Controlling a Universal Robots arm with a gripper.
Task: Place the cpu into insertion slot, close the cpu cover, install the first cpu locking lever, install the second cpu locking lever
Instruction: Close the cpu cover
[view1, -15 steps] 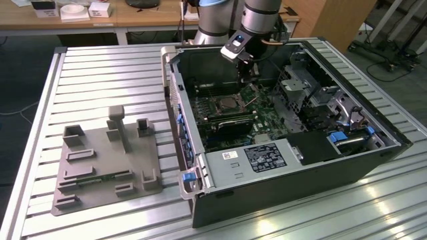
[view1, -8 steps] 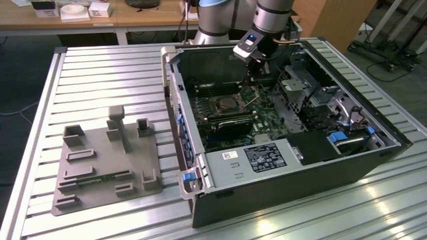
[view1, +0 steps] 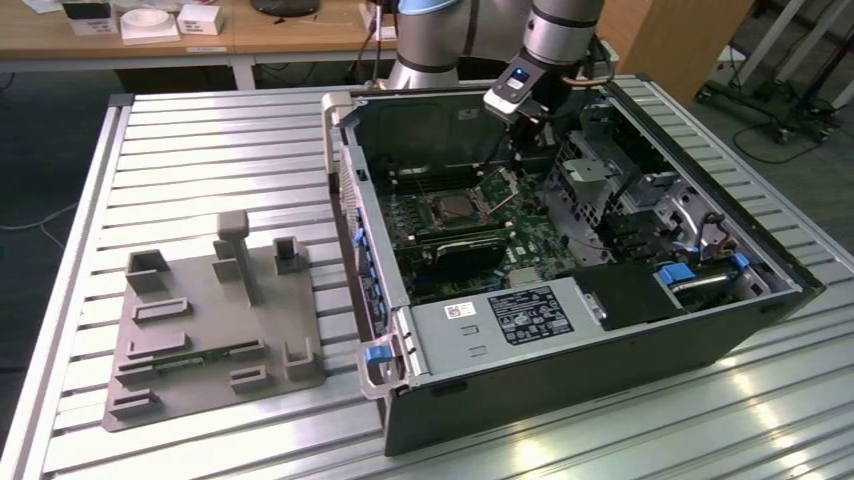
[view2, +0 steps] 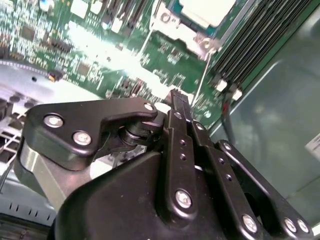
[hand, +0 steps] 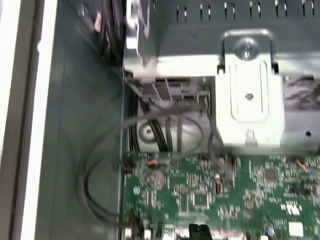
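One cpu (view2: 207, 10) beyond the tool (view2: 176, 96)

A robotics lab or workshop is indicated by the ribbed metal workbench (view1: 200, 130), on which an opened computer case (view1: 574, 330) and a grey holder tray (view1: 200, 335) are laid, and by the robot arm (view1: 561, 30), wooden desk (view1: 287, 38) and floor cables (view1: 785, 128) behind.

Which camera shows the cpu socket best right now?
The exterior view: the cpu socket shows whole there, seen from above on the motherboard. The second wrist view catches just one corner of it, cut by the picture's edge. The first wrist view faces cables and a metal bracket at the board's edge.
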